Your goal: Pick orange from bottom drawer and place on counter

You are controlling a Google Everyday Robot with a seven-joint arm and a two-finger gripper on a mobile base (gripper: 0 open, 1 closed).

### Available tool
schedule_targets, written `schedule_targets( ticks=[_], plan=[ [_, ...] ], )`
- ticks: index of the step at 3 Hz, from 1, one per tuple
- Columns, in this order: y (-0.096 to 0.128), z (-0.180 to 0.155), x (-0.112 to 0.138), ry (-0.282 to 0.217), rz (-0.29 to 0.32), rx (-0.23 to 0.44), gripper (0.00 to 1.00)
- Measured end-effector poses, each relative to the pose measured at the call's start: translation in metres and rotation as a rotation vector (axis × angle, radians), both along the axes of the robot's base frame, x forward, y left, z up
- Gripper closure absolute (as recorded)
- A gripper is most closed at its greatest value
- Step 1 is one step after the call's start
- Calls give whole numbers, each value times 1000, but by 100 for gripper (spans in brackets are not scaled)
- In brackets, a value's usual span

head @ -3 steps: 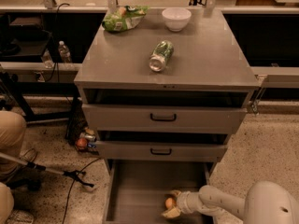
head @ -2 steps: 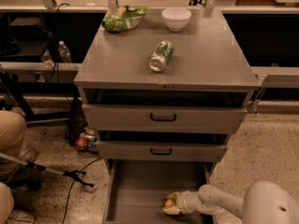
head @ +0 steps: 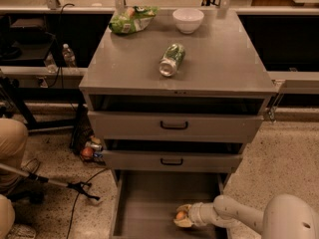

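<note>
The green can (head: 172, 59) is laid on its side near the middle of the counter (head: 124, 73), its silver end turned toward the front edge; its print is too blurred to be read. A green bag (head: 132, 19) with pale markings, likewise unreadable, is set at the back left of the counter, and a white bowl (head: 188, 20) is placed just to its right. The orange (head: 180, 215) is seen as a small, smooth, round fruit of a warm orange colour. It is found in the bottom drawer (head: 144, 203), which is pulled out, toward the front right of its flat grey floor. The gripper (head: 181, 216) is extended in from the right on a pale arm and is clamped on the orange, one yellowish finger above it and one below. Whether the orange is raised off the drawer floor cannot be told. Above, an upper drawer (head: 174, 125) and a middle drawer (head: 171, 161), each fitted with a black handle, are left slightly open
</note>
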State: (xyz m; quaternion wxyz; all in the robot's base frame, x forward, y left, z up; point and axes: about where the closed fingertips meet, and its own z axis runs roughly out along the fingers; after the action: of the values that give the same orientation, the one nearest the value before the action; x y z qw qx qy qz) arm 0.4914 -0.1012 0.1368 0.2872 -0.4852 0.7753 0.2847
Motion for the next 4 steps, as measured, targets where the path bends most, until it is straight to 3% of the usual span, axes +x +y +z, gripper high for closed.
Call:
schedule_targets(
  ticks=[1, 2, 3, 4],
  plan=[
    [-6, 31, 12, -54, 24, 84, 100],
    [-4, 85, 24, -106, 104, 254, 100],
    [3, 125, 16, -100, 197, 384, 100],
    [10, 135, -4, -66, 260, 438, 100]
  ],
)
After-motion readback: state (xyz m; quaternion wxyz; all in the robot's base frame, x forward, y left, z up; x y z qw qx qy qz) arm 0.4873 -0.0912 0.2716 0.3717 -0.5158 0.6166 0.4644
